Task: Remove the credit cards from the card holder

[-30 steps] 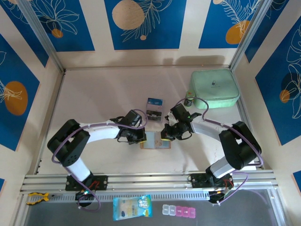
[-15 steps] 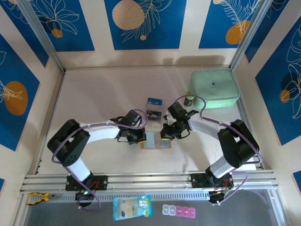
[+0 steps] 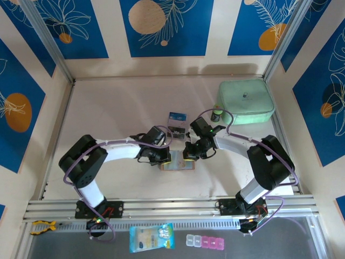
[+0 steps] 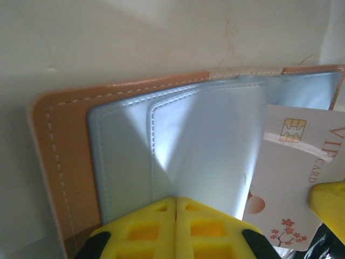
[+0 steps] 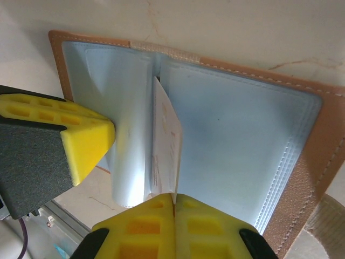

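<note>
The card holder lies open on the table, tan outside with pale grey pockets. A white credit card with a gold chip and VIP lettering sticks out of its middle. In the right wrist view this credit card stands edge-on, and my right gripper is shut on its near edge. My left gripper is shut on a raised fold of the holder's left pocket leaf. In the top view the left gripper and right gripper face each other over the holder. A dark blue card and a dark grey one lie just beyond it.
A mint-green case sits at the back right with a small dark bottle beside it. On the near ledge lie a blue-and-yellow packet and a pill box. Aluminium rails border the table.
The left gripper has edged a little closer to the right one over the holder; the left forearm has swung slightly right, and the right gripper's tips have stayed in place.
</note>
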You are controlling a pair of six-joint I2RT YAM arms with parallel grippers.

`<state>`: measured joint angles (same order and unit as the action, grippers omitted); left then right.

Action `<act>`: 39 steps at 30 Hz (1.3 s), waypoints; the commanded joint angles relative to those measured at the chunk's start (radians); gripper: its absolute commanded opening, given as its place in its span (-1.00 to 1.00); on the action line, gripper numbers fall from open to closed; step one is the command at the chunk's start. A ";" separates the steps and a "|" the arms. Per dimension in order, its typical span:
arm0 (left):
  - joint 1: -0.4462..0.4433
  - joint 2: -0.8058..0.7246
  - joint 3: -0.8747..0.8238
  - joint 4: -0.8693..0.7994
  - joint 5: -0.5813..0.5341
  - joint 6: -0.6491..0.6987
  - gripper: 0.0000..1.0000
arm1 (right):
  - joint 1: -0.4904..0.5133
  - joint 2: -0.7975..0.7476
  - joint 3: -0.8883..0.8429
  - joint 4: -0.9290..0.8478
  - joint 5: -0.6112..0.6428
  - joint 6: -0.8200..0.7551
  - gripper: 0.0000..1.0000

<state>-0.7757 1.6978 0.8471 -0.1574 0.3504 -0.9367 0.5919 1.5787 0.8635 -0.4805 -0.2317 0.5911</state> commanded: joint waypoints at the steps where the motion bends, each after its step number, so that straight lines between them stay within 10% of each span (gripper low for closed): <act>1: -0.009 0.016 -0.005 -0.054 -0.025 -0.004 -1.00 | 0.011 -0.003 0.018 -0.031 0.017 -0.002 -0.92; 12: 0.007 -0.049 -0.010 -0.142 -0.113 0.035 -1.00 | -0.022 -0.124 0.114 -0.171 0.064 -0.089 -0.91; 39: 0.038 -0.259 -0.047 -0.208 -0.184 0.053 -0.72 | -0.086 0.189 0.697 -0.496 0.301 -1.185 -1.00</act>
<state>-0.7502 1.4742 0.8310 -0.3233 0.1967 -0.9066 0.5144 1.7271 1.4879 -0.9298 0.0799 -0.4671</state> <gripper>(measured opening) 0.138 0.048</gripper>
